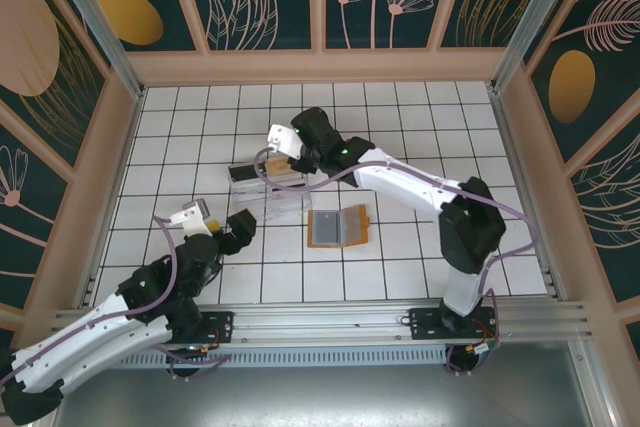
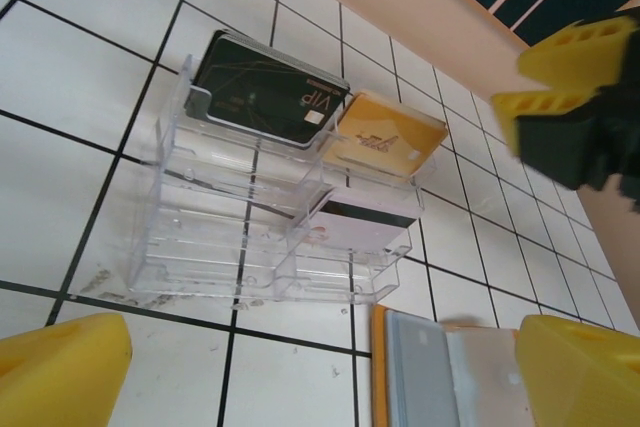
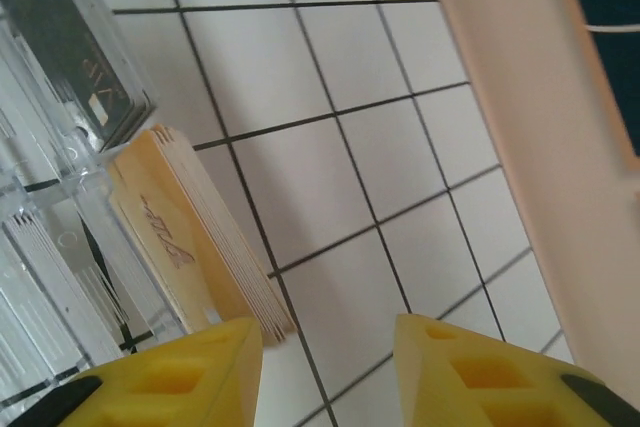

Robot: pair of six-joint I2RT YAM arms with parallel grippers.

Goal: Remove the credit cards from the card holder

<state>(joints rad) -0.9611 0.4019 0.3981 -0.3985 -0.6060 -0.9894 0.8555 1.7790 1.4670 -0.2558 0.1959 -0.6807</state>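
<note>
Tiled counter, mid-task: your right jaws hang over the far right corner of the clear acrylic card rack, their yellow fingers partly open with only bare tile between them; your left jaws stand at their widest and empty, fingers framing the rack from its near side.

The card holder lies open and flat on the counter, just off the rack's near right corner. From the right jaws it sits back toward the arm bases and to the right, apart from them, with that arm's own forearm crossing just beyond it; from the left jaws it lies off to the right. Opened out, its long axis runs nearly left to right across the counter, the fold pointing away from you. A grey-blue face fills its left half; whether that is one of the credit cards or pocket lining, you cannot tell.

Neither arm looks plainly the nearer; the left jaws already face the holder, while the right would have to turn back for it.

Three sorts of card stand in the rack: a black card lettered "VIP" in pale capitals; a gold card with a script flourish too small to read; a pale card with a black magnetic stripe. No bank or brand name is legible.
</note>
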